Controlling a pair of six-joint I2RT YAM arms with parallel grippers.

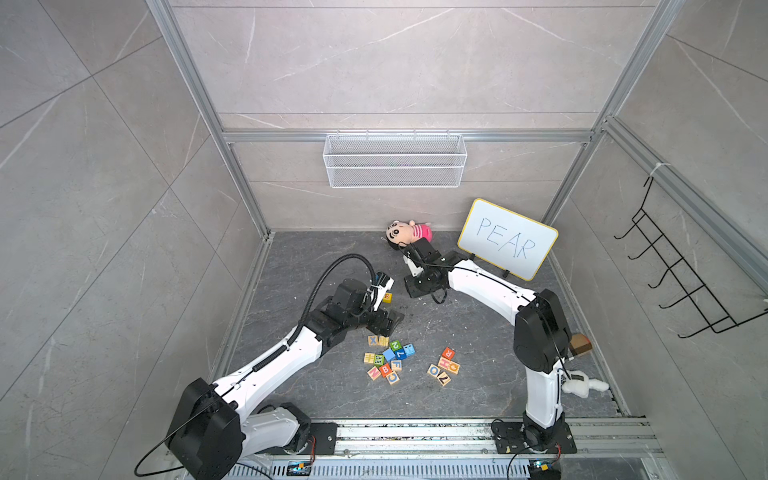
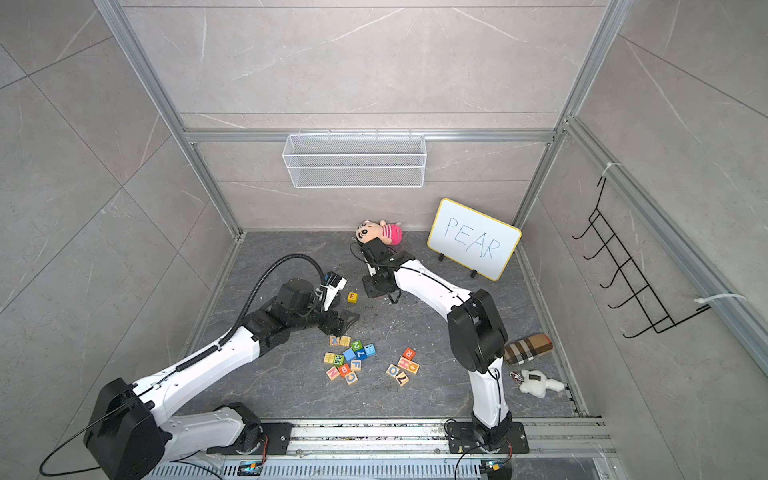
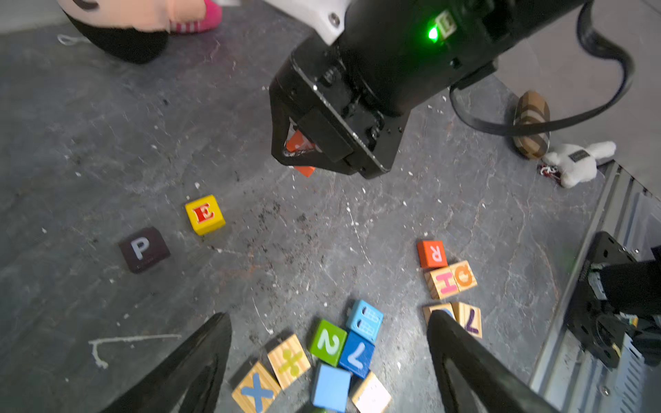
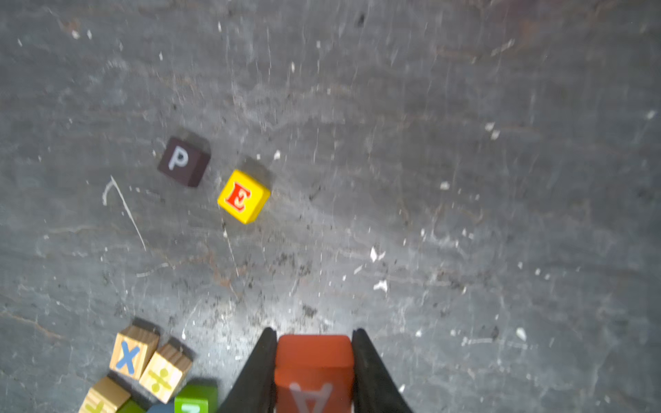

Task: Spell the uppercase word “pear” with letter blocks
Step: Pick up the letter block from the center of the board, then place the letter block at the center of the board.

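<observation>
The right gripper [image 4: 314, 333] clamped the A block [image 4: 314, 361]; the left gripper [image 3: 328, 316] stood spread wide, holding nothing. A mesh basket [image 1: 395, 161] hung on the back wall [image 1: 415, 83].

Count time! Four word blocks: P [image 3: 143, 248], E [image 3: 204, 214], A [image 4: 314, 368], R [image 3: 432, 254]. The big heap [image 1: 388, 359] looks like twelve cubes: six wooden, three blue, two green, one orange-red B. Beside R sit four more wooden cubes [image 1: 444, 364]. That makes twenty cubes in all. Two arms, left arm [image 1: 270, 370] and right arm [image 1: 486, 286], so two grippers: left gripper [image 1: 392, 322] and right gripper [image 3: 304, 153]. One whiteboard [image 1: 507, 239], one basket [image 1: 395, 160], one rack [image 1: 681, 261]. Two plush toys, a doll [image 1: 409, 232] and a white plush [image 2: 536, 382]. One plaid pouch [image 2: 528, 348].
</observation>
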